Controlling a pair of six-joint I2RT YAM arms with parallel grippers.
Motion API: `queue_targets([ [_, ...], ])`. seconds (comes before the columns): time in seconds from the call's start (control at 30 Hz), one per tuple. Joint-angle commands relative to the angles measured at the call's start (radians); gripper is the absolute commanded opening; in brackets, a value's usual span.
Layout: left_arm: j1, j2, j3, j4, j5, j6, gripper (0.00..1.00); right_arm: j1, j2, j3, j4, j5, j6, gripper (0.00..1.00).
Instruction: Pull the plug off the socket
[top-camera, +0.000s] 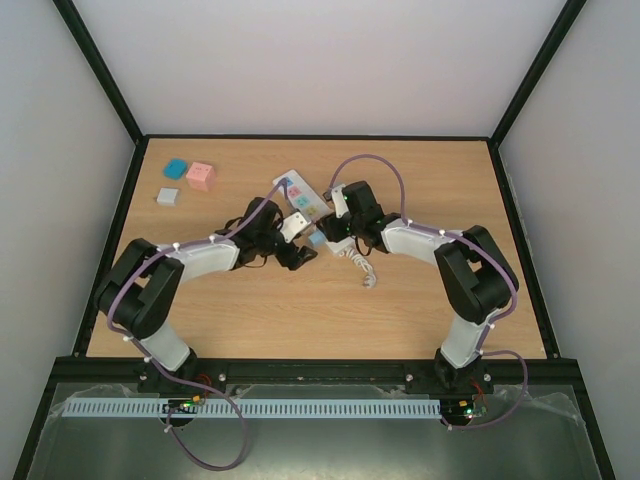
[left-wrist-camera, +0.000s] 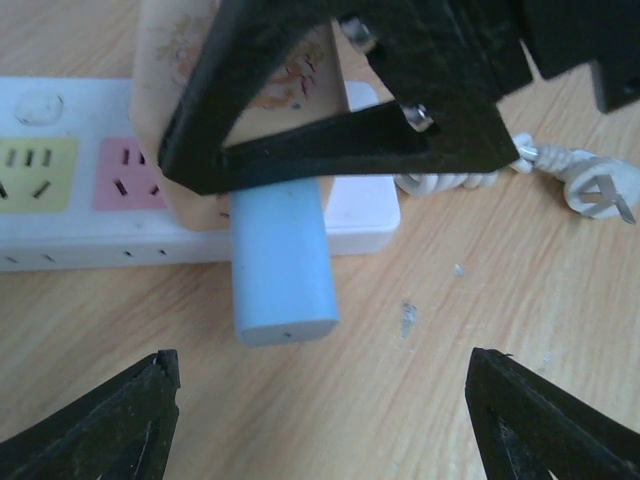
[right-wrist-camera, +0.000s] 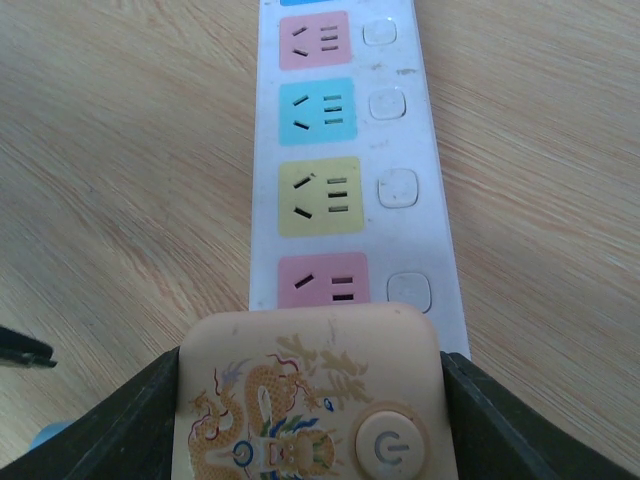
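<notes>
A wooden table (top-camera: 420, 310) between white walls carries the socket (top-camera: 300, 192) at its middle.

Left wrist: the left gripper (left-wrist-camera: 320, 385) hangs spread and empty beside a blue cylinder (left-wrist-camera: 282, 265), and does not pin the socket.

Right wrist: the right gripper (right-wrist-camera: 312, 405) is clamped on the beige plug (right-wrist-camera: 300, 360) at the socket's near end. With nothing holding the socket down, a pull would likely lift it along with the plug.

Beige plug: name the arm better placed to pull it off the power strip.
Right. The right tool grips the beige plug on both sides, at the power strip end. The left tool hangs open nearby, holding nothing.
</notes>
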Motion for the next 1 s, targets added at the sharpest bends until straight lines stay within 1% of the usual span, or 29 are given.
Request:
queue_targets([
  [0.0,-0.007,0.049,0.047,0.086,-0.019,0.005,0.78,-0.019,0.061,-0.011,-0.062,0.053,0.038,0.28],
  [0.13,-0.022,0.097,0.089,0.085,-0.029,0.010,0.71,-0.019,0.070,-0.007,-0.064,0.052,0.043,0.28],
  [0.3,-0.027,0.139,0.117,0.094,-0.048,0.007,0.54,-0.021,0.073,-0.008,-0.062,0.054,0.046,0.28],
  [0.53,-0.032,0.143,0.110,0.083,-0.055,0.010,0.38,-0.022,0.075,-0.013,-0.053,0.086,0.056,0.26],
  [0.83,-0.032,0.094,0.046,0.055,-0.071,0.029,0.28,-0.034,0.090,-0.016,-0.048,0.132,0.062,0.21],
  [0.97,-0.032,0.072,0.014,0.058,-0.084,0.037,0.27,-0.047,0.085,-0.022,-0.041,0.133,0.064,0.21],
])
